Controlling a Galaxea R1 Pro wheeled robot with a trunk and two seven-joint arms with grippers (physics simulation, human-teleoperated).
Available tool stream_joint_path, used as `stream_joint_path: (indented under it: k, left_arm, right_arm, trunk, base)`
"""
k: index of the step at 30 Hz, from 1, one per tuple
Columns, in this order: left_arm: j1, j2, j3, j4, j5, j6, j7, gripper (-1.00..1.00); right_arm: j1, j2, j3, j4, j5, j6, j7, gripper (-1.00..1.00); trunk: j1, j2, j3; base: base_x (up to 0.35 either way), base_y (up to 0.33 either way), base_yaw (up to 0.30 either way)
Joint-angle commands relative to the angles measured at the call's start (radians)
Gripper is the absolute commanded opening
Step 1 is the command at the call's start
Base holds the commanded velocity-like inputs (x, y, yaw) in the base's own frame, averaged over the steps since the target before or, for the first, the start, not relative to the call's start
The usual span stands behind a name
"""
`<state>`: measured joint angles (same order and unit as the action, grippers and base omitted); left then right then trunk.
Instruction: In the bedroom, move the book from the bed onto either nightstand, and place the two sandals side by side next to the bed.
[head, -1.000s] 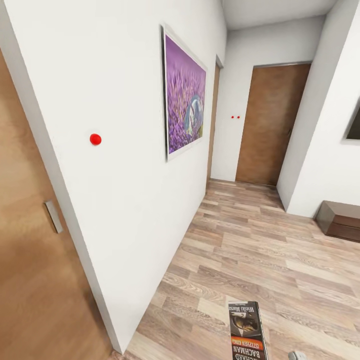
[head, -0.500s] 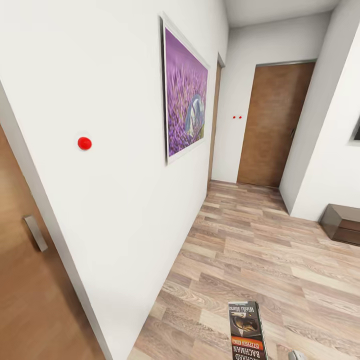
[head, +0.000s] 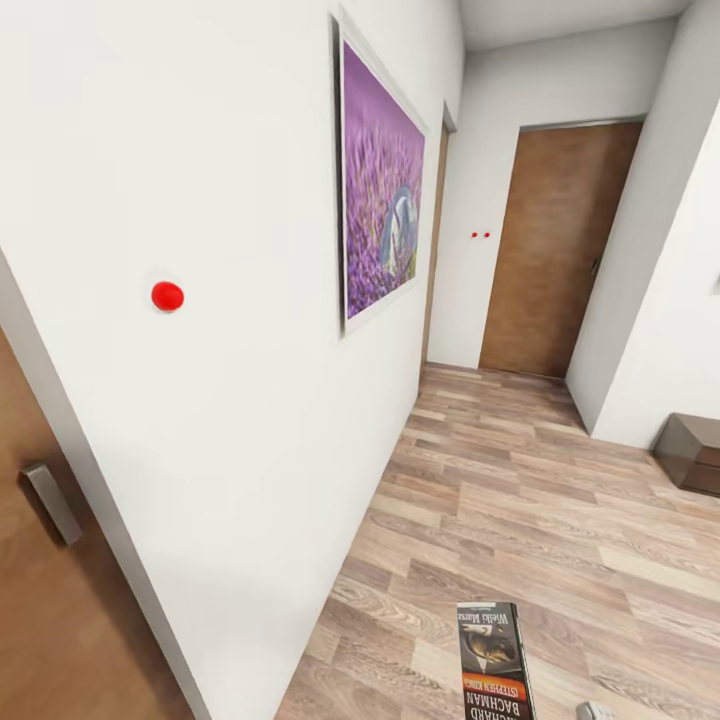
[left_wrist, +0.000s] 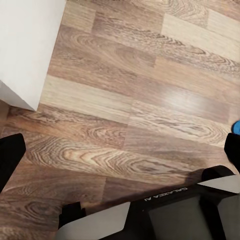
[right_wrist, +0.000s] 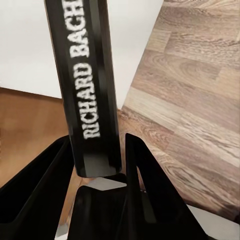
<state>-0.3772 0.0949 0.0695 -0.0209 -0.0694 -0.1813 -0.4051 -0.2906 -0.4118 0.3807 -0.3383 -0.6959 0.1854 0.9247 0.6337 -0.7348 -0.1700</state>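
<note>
The book (head: 495, 662), dark-covered with an orange band, shows at the lower edge of the head view, held out over the wood-plank floor. In the right wrist view its spine (right_wrist: 87, 90), lettered "RICHARD BACH", stands between the black fingers of my right gripper (right_wrist: 95, 167), which is shut on its lower end. My left gripper (left_wrist: 120, 150) hangs open over bare floor, one black fingertip (left_wrist: 10, 155) at each side of its view. A small blue patch (left_wrist: 236, 127) shows at that view's edge, too little to identify. The bed, nightstand and sandals are out of view.
I am in a hallway. A white wall (head: 250, 400) with a red dot (head: 167, 296) and a purple painting (head: 383, 225) runs close along the left. Nearest on that side is a wooden door (head: 50, 580). Another door (head: 555, 250) closes the far end. A dark brown bench (head: 692, 452) sits right.
The whole head view has shifted: the near left door and red dot slid left, the bench slid right, so the camera moved. The book stays in my right gripper.
</note>
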Motion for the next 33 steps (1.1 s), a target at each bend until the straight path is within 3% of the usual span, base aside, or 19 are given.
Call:
stream_joint_path:
  k: [1,9,21,33]
  left_arm:
    - [-0.001,0.0,0.007,0.001,-0.007,-0.004,-0.003,1.0]
    - [0.0,0.0,0.007,0.001,-0.007,-0.004,-0.003,1.0]
    - [-0.001,0.0,0.007,0.001,-0.007,-0.004,-0.003,1.0]
    - [0.0,0.0,0.007,0.001,-0.007,-0.003,-0.003,1.0]
  right_arm:
    - [-0.001,-0.001,0.004,-0.001,-0.011,0.01,0.001,-1.0]
    - [-0.001,-0.001,0.004,-0.002,-0.011,0.009,0.002,-1.0]
    - [-0.001,-0.001,0.004,-0.002,-0.011,0.01,0.002,-1.0]
    - [-0.001,-0.001,0.004,-0.003,-0.011,0.009,0.002,-1.0]
  trunk:
    - [0.0,-0.001,-0.002]
    - [0.0,-0.001,-0.002]
    - [0.0,-0.001,-0.002]
    - [0.0,-0.001,-0.002]
  base:
    - [0.024,0.011,0.0]
    - [0.008,0.004,-0.024]
    - [0.0,0.0,-0.21]
    - [0.0,0.0,-0.08]
